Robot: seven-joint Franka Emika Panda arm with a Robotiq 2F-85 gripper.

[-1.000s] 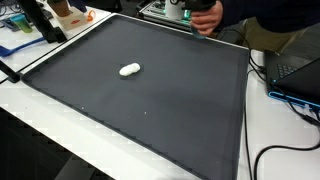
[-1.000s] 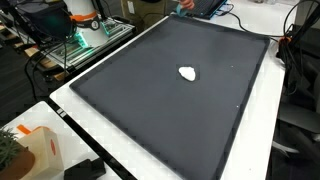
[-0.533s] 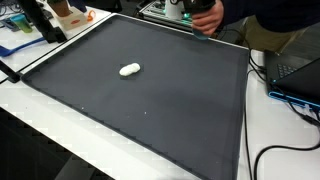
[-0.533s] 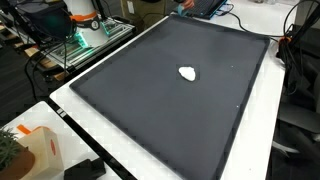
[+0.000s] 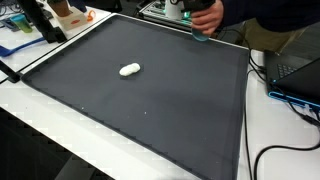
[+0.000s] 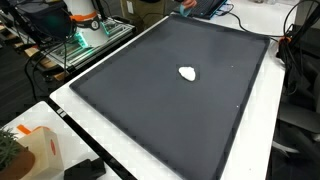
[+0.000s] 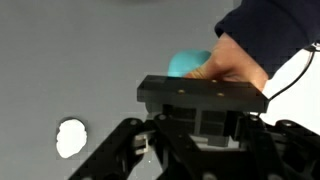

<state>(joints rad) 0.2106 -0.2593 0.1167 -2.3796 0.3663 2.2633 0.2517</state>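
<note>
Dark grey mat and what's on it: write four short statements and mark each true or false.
A small white oval object lies on the dark grey mat. True.
A person's hand holds a turquoise round object. True.
The white object touches the turquoise one. False: they lie far apart, the turquoise one at the mat's edge.
The robot's gripper grasps the white object. False: it lies free on the mat, nothing touching it.
</note>
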